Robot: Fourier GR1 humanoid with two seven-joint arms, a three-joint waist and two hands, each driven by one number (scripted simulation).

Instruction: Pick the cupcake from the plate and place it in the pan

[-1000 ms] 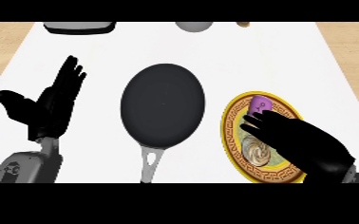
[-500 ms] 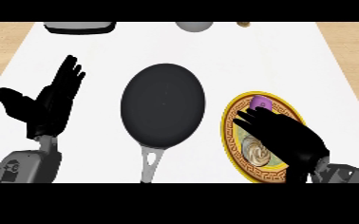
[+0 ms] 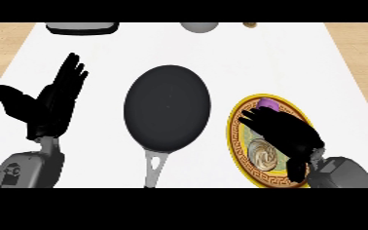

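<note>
- Along the far edge of your counter (image 3: 287, 58) you've got a grey box-like thing (image 3: 82, 28) on the left, a grey round object (image 3: 199, 27) near the middle and a small brown bit (image 3: 250, 25) just right of it, all well apart from the action
- Nothing sits between the pan (image 3: 167, 108) and the plate (image 3: 241, 141); they lie side by side, pan in the middle with its handle (image 3: 152, 168) pointing toward you
- The pan has nothing in it
- The plate, gold-rimmed, holds the cupcake (image 3: 264, 154) with its swirly top, plus something purple (image 3: 268, 104) at the far rim
- Your right hand (image 3: 287, 135) is over the plate, fingers stretched out to the left above the cupcake; can't tell if it's actually gripping
- Your left hand (image 3: 50, 105) rests at the left, fingers straight up, holding nothing
</note>
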